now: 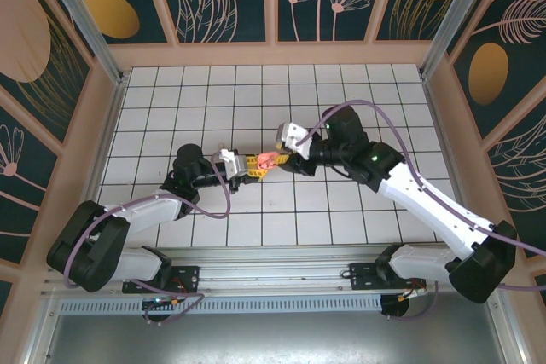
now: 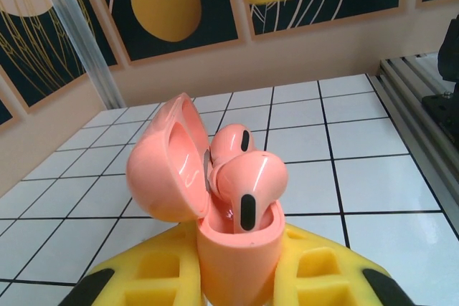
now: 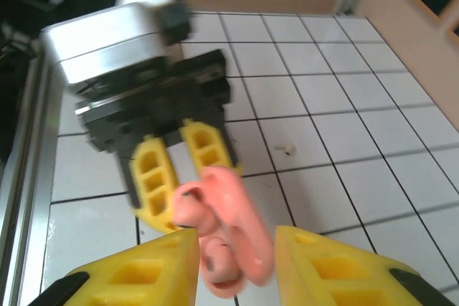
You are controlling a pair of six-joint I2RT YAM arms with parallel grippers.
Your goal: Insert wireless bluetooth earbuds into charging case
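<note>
My left gripper (image 2: 237, 281) is shut on the lower body of a salmon-pink charging case (image 2: 237, 263), holding it upright above the tiles. The case lid (image 2: 165, 170) is swung open to the left. Two pink wireless bluetooth earbuds (image 2: 247, 184) stand in the case wells, heads sticking out. In the top view the case (image 1: 265, 160) hangs between the two grippers at the table's middle. My right gripper (image 3: 233, 263) is open, its yellow fingers (image 3: 154, 266) above the case (image 3: 240, 220) and its lid.
A tiny pale object (image 3: 288, 149) lies on a white tile beyond the case. The white tiled floor (image 1: 273, 100) is ringed by beige walls, with a metal rail (image 1: 281, 257) along the near edge by the arm bases.
</note>
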